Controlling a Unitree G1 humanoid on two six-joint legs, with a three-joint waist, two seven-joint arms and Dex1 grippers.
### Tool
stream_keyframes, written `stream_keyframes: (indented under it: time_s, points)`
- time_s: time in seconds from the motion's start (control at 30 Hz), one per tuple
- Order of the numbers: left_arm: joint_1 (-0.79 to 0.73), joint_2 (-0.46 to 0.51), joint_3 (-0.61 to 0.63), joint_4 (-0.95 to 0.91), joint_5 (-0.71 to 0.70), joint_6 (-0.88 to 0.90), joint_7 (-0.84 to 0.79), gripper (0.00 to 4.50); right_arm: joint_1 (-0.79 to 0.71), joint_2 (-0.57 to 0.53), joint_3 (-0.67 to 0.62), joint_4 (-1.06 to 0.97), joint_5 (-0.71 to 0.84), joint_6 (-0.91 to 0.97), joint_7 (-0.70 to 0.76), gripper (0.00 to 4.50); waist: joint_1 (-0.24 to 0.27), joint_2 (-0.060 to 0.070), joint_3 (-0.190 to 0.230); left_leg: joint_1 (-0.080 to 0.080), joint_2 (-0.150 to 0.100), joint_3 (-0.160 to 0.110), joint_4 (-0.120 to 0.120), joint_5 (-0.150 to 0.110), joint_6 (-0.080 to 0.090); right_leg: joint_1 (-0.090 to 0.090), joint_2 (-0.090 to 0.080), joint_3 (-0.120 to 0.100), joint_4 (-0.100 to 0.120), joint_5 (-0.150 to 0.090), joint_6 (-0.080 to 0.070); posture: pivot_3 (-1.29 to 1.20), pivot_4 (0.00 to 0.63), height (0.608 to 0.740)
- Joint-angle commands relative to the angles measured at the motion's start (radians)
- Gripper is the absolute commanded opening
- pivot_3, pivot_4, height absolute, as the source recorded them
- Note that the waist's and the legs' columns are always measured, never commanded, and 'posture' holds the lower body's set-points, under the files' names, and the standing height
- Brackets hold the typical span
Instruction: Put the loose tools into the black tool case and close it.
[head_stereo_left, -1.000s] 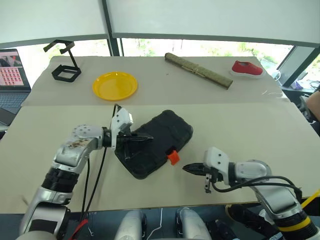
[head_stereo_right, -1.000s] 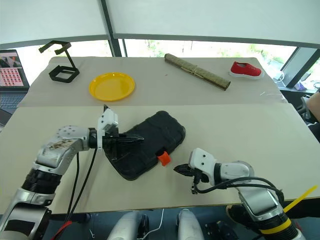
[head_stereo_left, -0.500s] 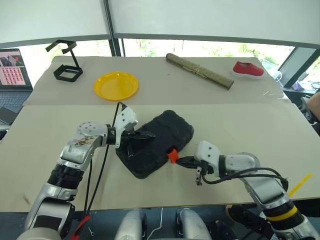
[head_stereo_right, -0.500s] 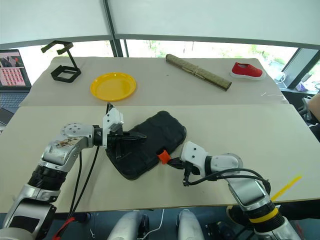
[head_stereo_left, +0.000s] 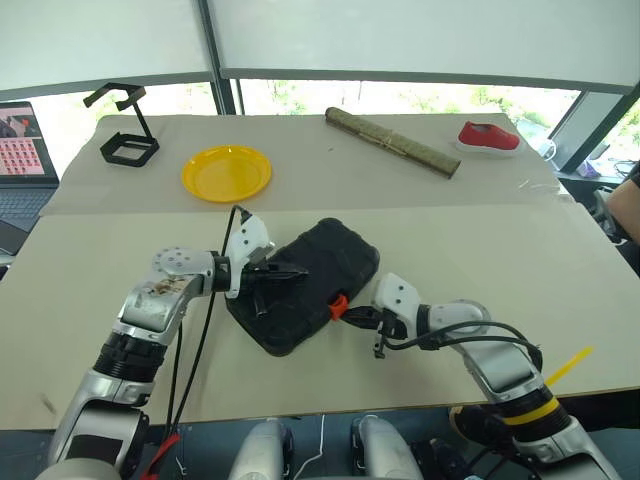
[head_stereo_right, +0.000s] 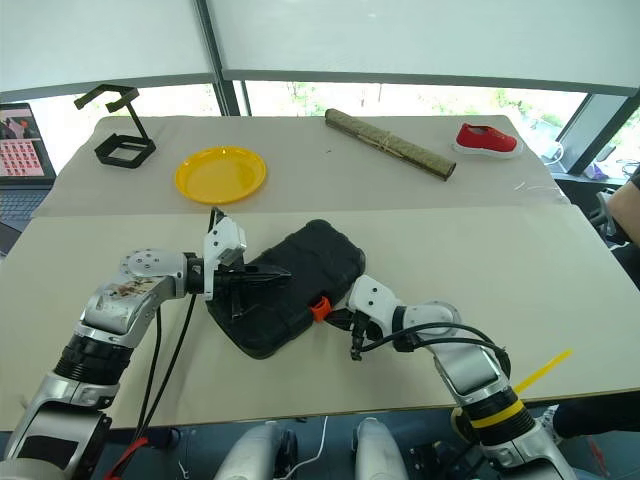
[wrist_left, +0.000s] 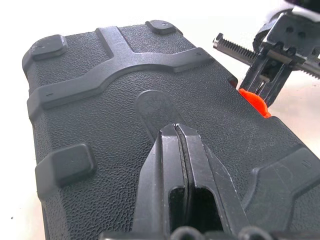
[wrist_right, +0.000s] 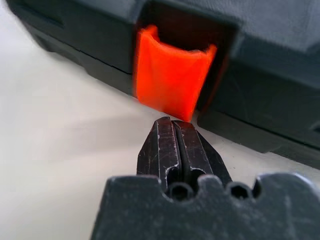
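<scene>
Black tool case (head_stereo_left: 305, 283) lies shut at counter (head_stereo_left: 500, 250) centre, slanted, lid up. Left tool (head_stereo_left: 300, 272), fingers pressed together & holding nothing, rests tip-down on the lid. Right tool (head_stereo_left: 349, 314), likewise closed & empty, sits w/ tip just beside the orange latch (wrist_right: 171, 75) on the case's near edge. Yellow plate (head_stereo_left: 226, 173), black wire stand (head_stereo_left: 124, 130) well behind.

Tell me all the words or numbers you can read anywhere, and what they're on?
There are none that can be read.
The laptop screen shows a grid of small pictures, too small to read.
The case has raised shapes on its lid, no letters.
The latch is plain orange.
The plate and the shoe carry no readable writing.
</scene>
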Motion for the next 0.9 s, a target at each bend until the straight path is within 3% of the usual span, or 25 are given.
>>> stream_keyframes:
  time_s: [0.03, 0.4, 0.9]
  points:
    - [0.053, 0.009, -0.057, 0.055, 0.045, 0.021, -0.007, 0.04, -0.038, 0.009, -0.037, -0.074, 0.019, -0.025, -0.009, 0.0, -0.002, 0.001, 0.0, 0.0, 0.0, 0.0, 0.0, 0.0, 0.0, 0.0, 0.0, 0.0, 0.0, 0.0, 0.0, 0.0, 0.15, 0.74]
    - [0.061, -0.006, -0.052, 0.135, 0.062, -0.054, -0.014, 0.04, 0.049, -0.149, -0.039, -0.235, 0.081, 0.124, 0.094, 0.0, 0.0, 0.004, -0.007, 0.004, 0.0, 0.0, -0.002, 0.0, 0.0, 0.004, 0.0, 0.0, -0.001, -0.001, 0.0, 0.0, 0.15, 0.74]
    - [0.057, -0.012, -0.067, 0.199, 0.083, -0.102, -0.031, 0.04, -0.054, -0.021, 0.007, -0.12, 0.042, 0.054, 0.012, 0.0, -0.006, 0.009, -0.022, 0.008, 0.001, 0.001, -0.004, 0.0, 0.0, 0.005, 0.0, 0.001, 0.0, -0.003, -0.002, 0.0, 0.15, 0.74]
